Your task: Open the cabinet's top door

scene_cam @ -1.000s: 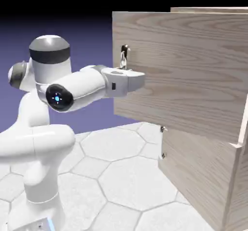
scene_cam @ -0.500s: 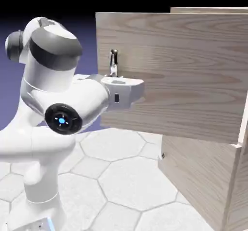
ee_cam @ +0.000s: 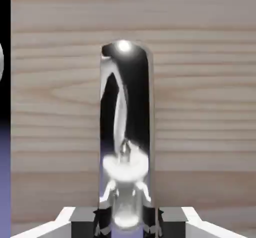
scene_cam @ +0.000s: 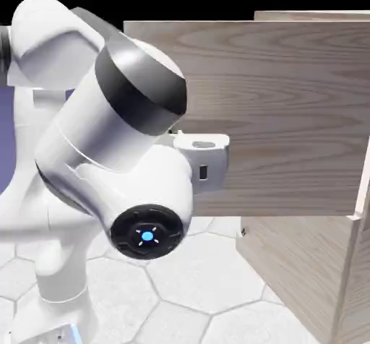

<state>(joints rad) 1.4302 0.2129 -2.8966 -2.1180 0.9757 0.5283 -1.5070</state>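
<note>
The cabinet (scene_cam: 307, 274) of light wood grain stands at the exterior view's right. Its top door (scene_cam: 289, 111) is swung far out toward the left, and its face fills the hand view (ee_cam: 200, 107). The door's shiny metal bar handle (ee_cam: 126, 122) runs up the middle of the hand view, large and close. My gripper (ee_cam: 126, 224) is shut on that handle, with one grey fingertip on each side of it at the bottom edge. In the exterior view only the white hand (scene_cam: 206, 158) shows against the door. The handle and the fingers are hidden there behind my arm.
My bulky white elbow and forearm (scene_cam: 115, 140) crowd the exterior view's left and middle, close in front of the open door. The lower wood panel (scene_cam: 289, 263) with a small metal stud (scene_cam: 243, 230) stays flush under the door. A hexagon-tiled floor (scene_cam: 188, 263) lies below.
The top door has swung further out toward the exterior view's left. My arm has folded back with it, the elbow coming forward and now covering the handle. The gripper stays shut.
</note>
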